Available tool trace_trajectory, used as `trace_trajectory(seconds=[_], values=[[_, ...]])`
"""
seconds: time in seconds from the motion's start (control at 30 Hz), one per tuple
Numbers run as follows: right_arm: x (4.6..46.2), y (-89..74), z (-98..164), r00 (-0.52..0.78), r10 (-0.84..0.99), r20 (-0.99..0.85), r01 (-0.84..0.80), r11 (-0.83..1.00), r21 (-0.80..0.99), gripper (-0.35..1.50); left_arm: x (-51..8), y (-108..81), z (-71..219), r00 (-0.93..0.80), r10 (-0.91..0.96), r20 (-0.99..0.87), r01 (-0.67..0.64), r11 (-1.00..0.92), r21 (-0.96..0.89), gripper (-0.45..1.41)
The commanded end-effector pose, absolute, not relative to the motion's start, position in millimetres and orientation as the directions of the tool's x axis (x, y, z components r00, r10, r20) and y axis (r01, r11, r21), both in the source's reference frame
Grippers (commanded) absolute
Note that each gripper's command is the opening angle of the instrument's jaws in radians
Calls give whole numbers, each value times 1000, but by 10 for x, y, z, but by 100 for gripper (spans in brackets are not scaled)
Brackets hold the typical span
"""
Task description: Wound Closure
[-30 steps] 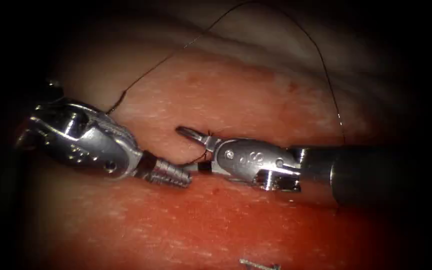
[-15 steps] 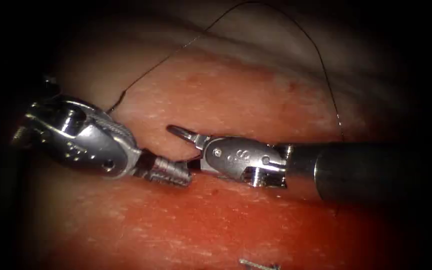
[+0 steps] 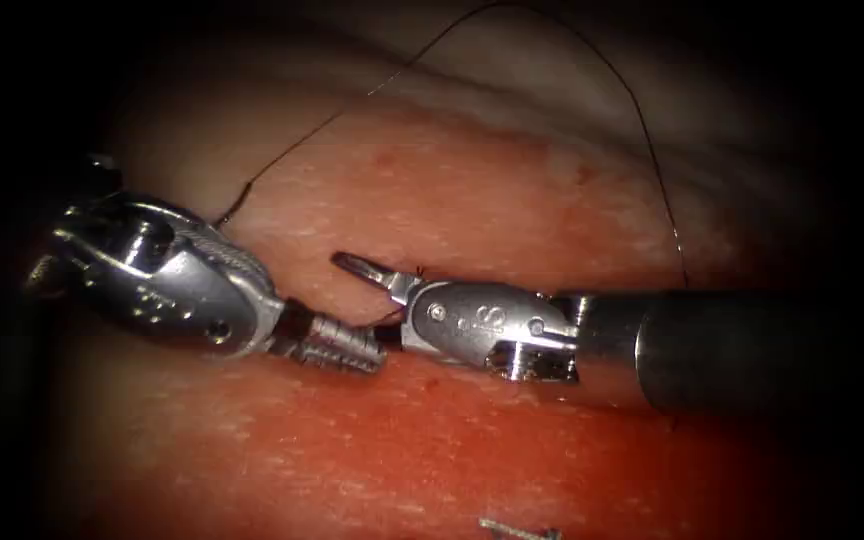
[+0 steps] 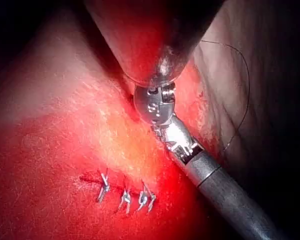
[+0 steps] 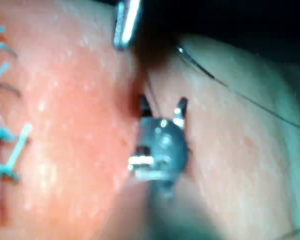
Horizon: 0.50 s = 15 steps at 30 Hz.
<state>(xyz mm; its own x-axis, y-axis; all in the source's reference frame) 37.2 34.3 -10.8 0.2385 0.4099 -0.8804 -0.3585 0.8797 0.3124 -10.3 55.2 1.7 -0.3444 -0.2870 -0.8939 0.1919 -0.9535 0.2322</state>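
Observation:
My left tool's ribbed jaws (image 3: 352, 350) look shut and lie low against the tissue (image 3: 452, 180), pointing right; I see nothing between them. My right tool (image 3: 364, 300) comes in from the right with its jaws open, the upper one raised and the lower one down beside the left tool's tip. A short dark curved piece (image 3: 404, 297) sits at the base of those open jaws; I cannot tell whether it is needle or thread. The thread (image 3: 642, 130) arcs from behind the left tool over the tissue and down to the right shaft. The right wrist view shows the open right tool (image 5: 162, 104).
Finished stitches (image 4: 125, 197) sit in a row on the red-stained tissue, and their cut ends (image 5: 5, 150) show again beside the right tool. One stitch end (image 3: 517, 527) lies at the near edge. Thread (image 5: 215, 80) crosses the paler tissue beyond.
The right tool has slid left, toward the left tool's tip, with its jaws still open. The left tool has hardly moved and the thread arc is unchanged.

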Motion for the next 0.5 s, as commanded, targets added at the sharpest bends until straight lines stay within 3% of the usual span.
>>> trace_trajectory(seconds=[0.03,0.1,0.4,0.43,0.47,0.5], values=[[381,343,-105,236,409,-882,-356,880,313,59,-107,546,22,-344,-285,-895,192,-954,230,-35],[380,341,-103,249,396,-884,-312,897,314,-35,-107,545,21,-342,-285,-895,194,-954,230,-35],[367,343,-95,306,379,-873,-314,906,283,-35,-99,541,17,-339,-287,-896,198,-953,230,-35],[364,342,-99,296,378,-877,-314,906,284,0,-94,538,16,-336,-288,-897,200,-952,230,-35],[360,340,-104,286,377,-881,-317,905,284,53,-90,536,14,-331,-289,-898,205,-951,230,-35],[356,339,-109,279,378,-883,-326,902,283,85,-84,534,13,-333,-290,-897,205,-951,232,-35]])
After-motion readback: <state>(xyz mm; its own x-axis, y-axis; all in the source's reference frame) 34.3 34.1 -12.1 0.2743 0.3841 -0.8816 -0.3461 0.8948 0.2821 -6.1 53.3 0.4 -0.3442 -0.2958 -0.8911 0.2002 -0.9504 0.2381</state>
